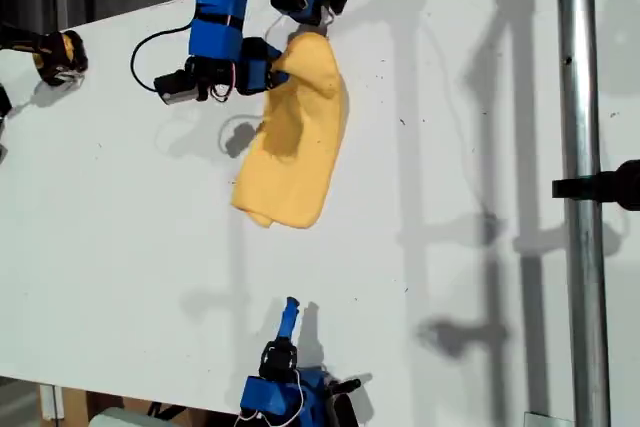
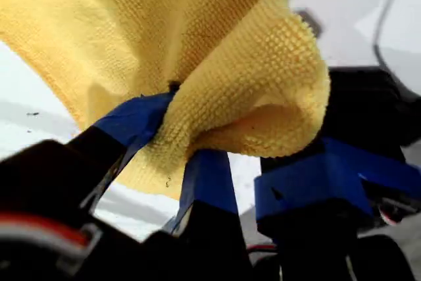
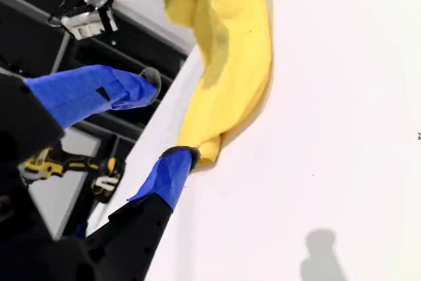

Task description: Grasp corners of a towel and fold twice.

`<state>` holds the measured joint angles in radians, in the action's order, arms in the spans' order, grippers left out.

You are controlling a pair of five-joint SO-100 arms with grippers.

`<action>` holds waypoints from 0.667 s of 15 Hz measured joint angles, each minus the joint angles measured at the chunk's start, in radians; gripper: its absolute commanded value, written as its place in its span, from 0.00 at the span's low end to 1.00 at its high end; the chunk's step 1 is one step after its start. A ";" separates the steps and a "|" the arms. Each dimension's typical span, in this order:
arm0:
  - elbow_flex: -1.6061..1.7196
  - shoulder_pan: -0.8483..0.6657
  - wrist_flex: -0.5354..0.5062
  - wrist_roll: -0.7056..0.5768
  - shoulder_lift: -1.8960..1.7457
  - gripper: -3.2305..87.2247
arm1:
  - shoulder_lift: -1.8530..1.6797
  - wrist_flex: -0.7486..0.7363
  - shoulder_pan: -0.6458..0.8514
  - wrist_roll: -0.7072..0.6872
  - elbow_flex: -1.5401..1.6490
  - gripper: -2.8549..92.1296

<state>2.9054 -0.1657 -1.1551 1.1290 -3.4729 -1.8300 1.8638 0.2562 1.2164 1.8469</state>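
The yellow towel (image 1: 295,147) lies bunched and lengthwise on the white table (image 1: 470,277), its far end lifted. My first gripper (image 1: 283,75) at the top of the exterior view is shut on that raised end. The first wrist view shows a fold of the towel (image 2: 197,44) pinched in my first gripper (image 2: 177,137), by its blue fingers (image 2: 135,120). My second gripper (image 1: 289,309) stands near the table's bottom edge in the exterior view, apart from the towel. In the second wrist view my second gripper (image 3: 168,116) is open, with the towel (image 3: 230,64) lying beyond its tips. I cannot make out single corners.
A metal pole (image 1: 575,147) with a black clamp (image 1: 605,187) runs down the exterior view's right. A yellow and black tool (image 1: 58,55) sits at that view's upper left. A black cable (image 1: 150,42) loops beside the first arm.
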 measured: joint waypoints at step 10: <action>0.000 0.023 0.000 -0.006 0.000 0.23 | 0.245 -0.730 0.110 -0.160 -0.299 0.03</action>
<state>2.9054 -0.1427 -1.1551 1.1229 -3.4729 -1.5846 1.1336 0.3666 1.0569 1.5478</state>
